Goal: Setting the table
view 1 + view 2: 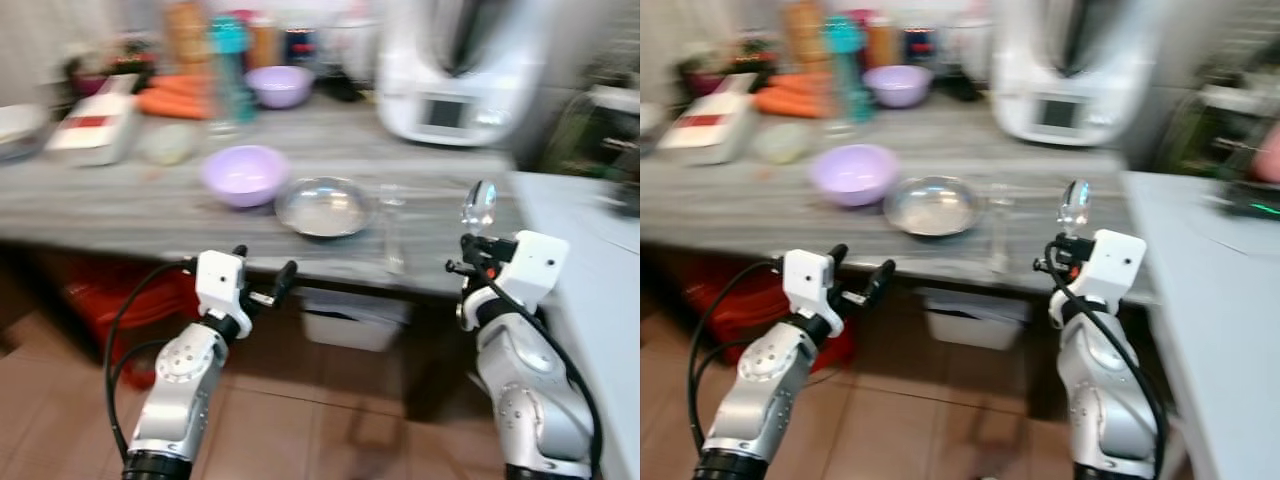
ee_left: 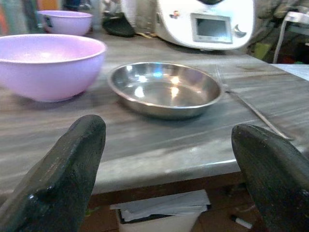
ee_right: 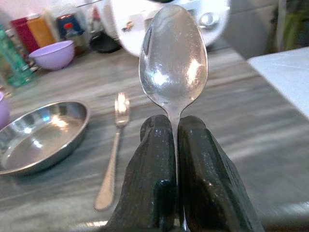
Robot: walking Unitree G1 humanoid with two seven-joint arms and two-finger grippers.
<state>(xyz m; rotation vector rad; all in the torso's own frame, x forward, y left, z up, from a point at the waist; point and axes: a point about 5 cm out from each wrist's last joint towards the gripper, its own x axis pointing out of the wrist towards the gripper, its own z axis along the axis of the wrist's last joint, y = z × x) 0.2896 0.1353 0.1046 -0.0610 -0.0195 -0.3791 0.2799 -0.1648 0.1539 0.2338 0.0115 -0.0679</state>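
fingers (image 3: 193,164) of the right gripper (image 3: 175,145) pinch a spoon (image 3: 173,58); left gripper (image 2: 169,159) spread wide.

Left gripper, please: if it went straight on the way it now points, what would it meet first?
Probably the steel dish, lying straight ahead between the left gripper's open jaws; the counter's edge lies nearer but seems just below that line, though depth is unclear.

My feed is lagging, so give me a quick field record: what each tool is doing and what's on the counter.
right tool: shut on spoon, bowl end up
left tool: open, holding nothing, at counter edge
steel dish: on counter, looks empty
fork: flat beside the dish
near purple bowl: left of dish
far purple bowl: back of counter
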